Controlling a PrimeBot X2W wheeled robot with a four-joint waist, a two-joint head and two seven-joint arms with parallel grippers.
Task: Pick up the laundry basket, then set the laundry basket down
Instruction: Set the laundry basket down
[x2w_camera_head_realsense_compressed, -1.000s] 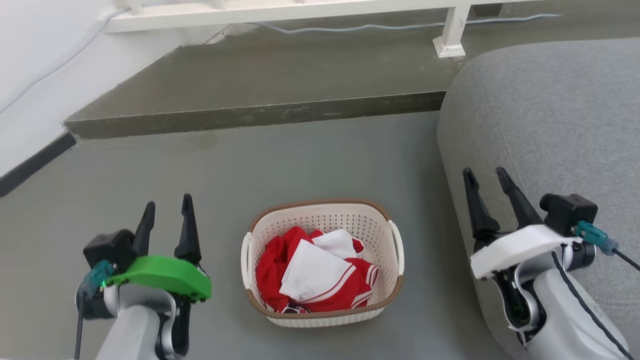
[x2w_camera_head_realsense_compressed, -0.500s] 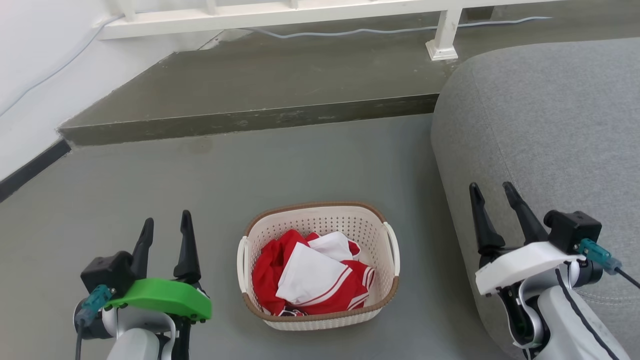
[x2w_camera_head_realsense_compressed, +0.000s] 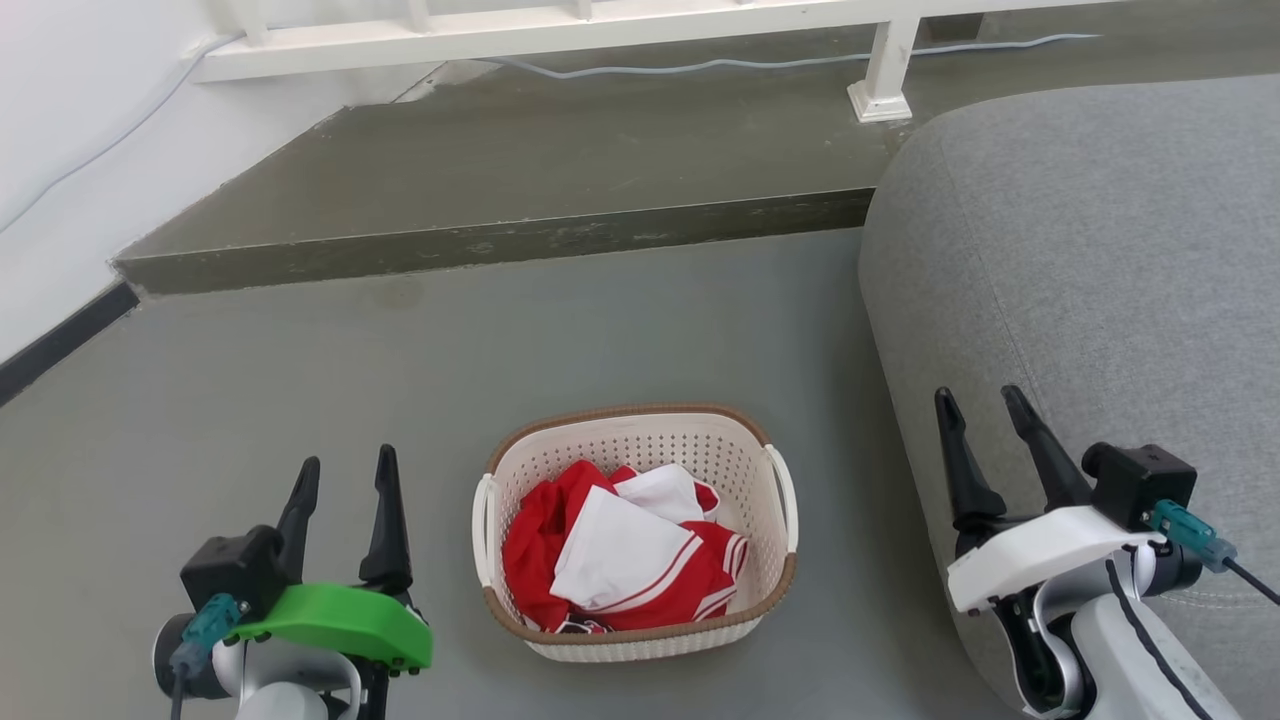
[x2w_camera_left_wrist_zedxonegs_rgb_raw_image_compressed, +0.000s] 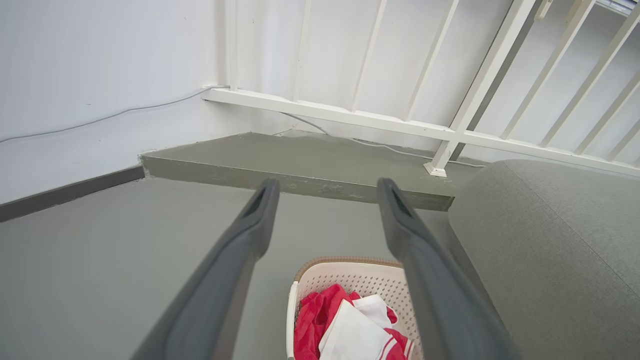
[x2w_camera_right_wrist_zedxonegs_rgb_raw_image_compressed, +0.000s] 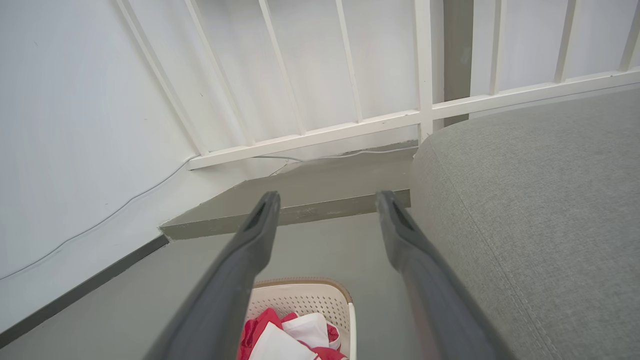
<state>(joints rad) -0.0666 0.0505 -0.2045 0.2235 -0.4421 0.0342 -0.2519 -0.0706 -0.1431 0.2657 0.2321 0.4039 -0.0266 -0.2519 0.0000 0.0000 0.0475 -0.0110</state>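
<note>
The laundry basket (x2w_camera_head_realsense_compressed: 650, 443) sits on the grey floor (x2w_camera_head_realsense_compressed: 450, 350) just in front of the robot, with a grey sofa (x2w_camera_head_realsense_compressed: 1080, 280) close on its right side. It is a small cream plastic basket with a perforated wall, a brown woven-look rim and a white handle (x2w_camera_head_realsense_compressed: 483, 530) on each side. Red and white clothes (x2w_camera_head_realsense_compressed: 620, 560) lie crumpled inside.

The step in hand looks like the approach before the pick-up: the basket is not yet gripped. The left gripper (x2w_camera_head_realsense_compressed: 347, 462) hangs off the basket's left side and the right gripper (x2w_camera_head_realsense_compressed: 977, 396) off its right, over the sofa's edge, both well apart from the handles. Each has its fingers spread and holds nothing.

The next move probably calls for both arms to drop and swing inward, so that each gripper meets its own side handle or the rim there. They would then close and lift together to keep the basket level. The right arm has little room beside the sofa.
</note>
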